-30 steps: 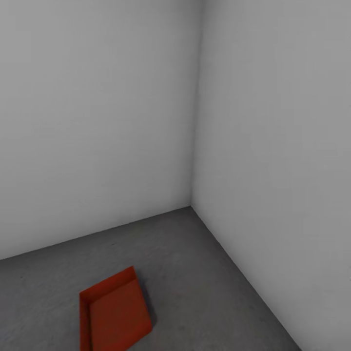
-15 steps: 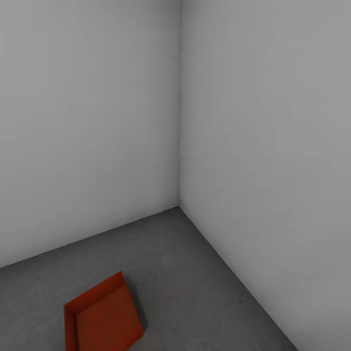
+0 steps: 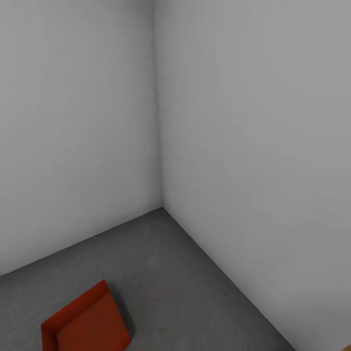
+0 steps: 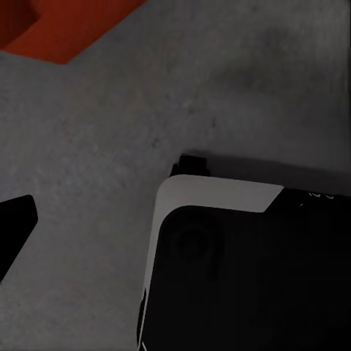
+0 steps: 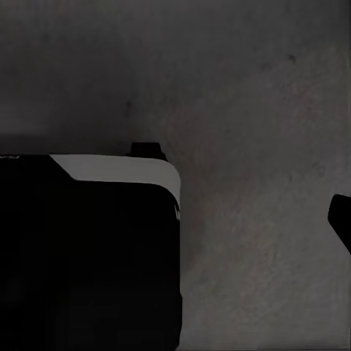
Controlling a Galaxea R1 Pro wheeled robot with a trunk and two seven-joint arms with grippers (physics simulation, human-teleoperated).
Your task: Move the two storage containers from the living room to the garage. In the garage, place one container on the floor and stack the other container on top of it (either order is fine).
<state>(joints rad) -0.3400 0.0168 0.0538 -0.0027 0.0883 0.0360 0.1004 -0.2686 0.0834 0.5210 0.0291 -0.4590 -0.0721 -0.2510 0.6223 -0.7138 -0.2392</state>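
Container (image 3: pixel 85 324) on concrete floor (image 3: pixel 165 273) nr wall corner (image 3: pixel 158 146), fingers' state unclear (both).

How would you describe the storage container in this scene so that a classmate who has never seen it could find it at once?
Start at the corner where the two plain grey-white walls meet, then follow the dark grey concrete floor toward the camera and to the left. There sits an orange-red open-top storage container with thin walls, the one brightly coloured thing resting on that floor.
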